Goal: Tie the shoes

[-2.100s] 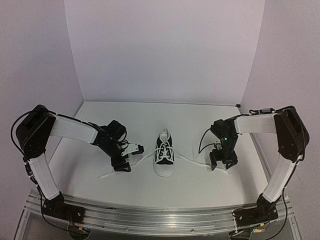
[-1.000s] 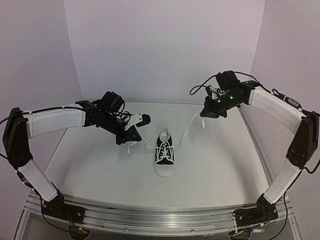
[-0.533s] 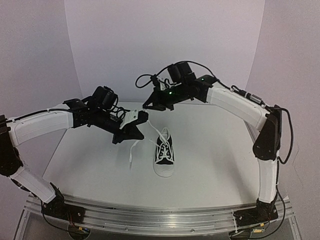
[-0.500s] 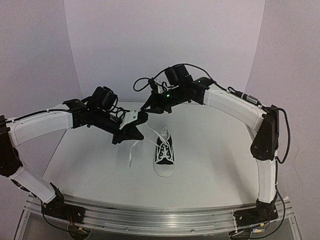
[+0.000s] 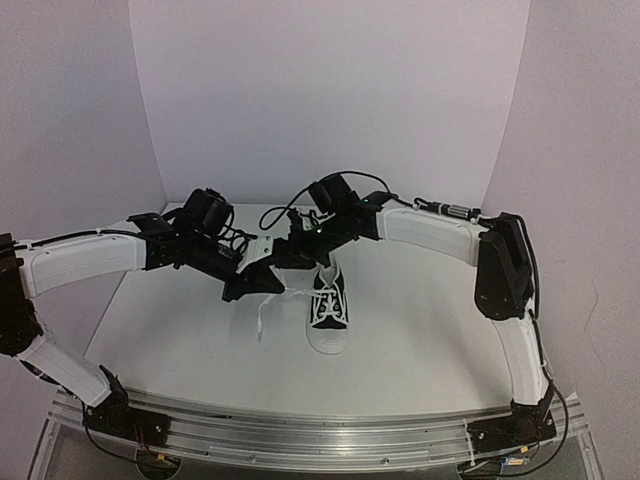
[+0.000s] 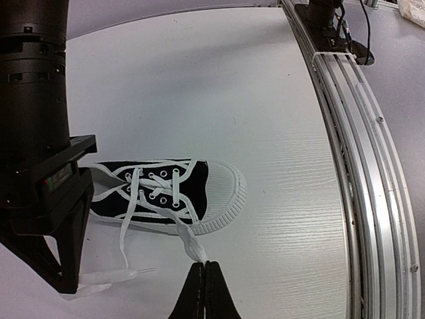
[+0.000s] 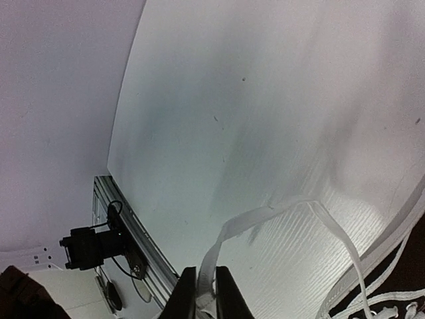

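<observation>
The black sneaker (image 5: 328,310) sat untied on the counter (image 5: 430,335). The left end effector (image 6: 204,287) pinched 1 lace (image 6: 191,244) and the right end effector (image 7: 205,291) pinched the other lace (image 7: 214,249), both left of the sneaker. The crossing had seemingly begun, with knot and bow not yet done.

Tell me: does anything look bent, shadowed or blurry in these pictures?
Left wrist: the wide lens bows the rail, sneaker sharp. Right wrist: a dark shadow band crosses the table, brighter beside the lace. Top external: even light, slightly soft.
</observation>
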Tool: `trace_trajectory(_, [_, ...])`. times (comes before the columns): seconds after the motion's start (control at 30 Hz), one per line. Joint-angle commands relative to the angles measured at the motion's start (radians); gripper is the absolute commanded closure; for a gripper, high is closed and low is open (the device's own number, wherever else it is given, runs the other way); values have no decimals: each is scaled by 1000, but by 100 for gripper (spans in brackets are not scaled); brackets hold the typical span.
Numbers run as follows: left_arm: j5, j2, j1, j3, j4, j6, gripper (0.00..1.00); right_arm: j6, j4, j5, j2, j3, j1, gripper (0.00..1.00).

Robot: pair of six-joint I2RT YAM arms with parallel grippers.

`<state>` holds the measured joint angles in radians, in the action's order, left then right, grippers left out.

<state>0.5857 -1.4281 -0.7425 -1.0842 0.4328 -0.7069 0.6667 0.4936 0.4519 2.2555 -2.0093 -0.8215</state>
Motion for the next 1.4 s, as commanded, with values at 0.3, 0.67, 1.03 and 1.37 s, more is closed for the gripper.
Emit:
trace_trajectory(0.3, [-71, -44, 12, -26, -161, 105, 100, -62, -21, -82, -127, 53, 20, 43])
trace_trajectory(0.67, [-80, -243, 154, -154, -196, 118, 100, -224, -22, -438, -456, 342, 31, 32])
trace_trajectory(1.03, [-138, -300, 218, -105, -228, 117, 100, -529, -309, -237, -236, 409, -227, 32])
trace_trajectory(1.37, [-156, -333, 251, -68, -223, 126, 100, -659, -376, -289, 24, 268, -234, 33])
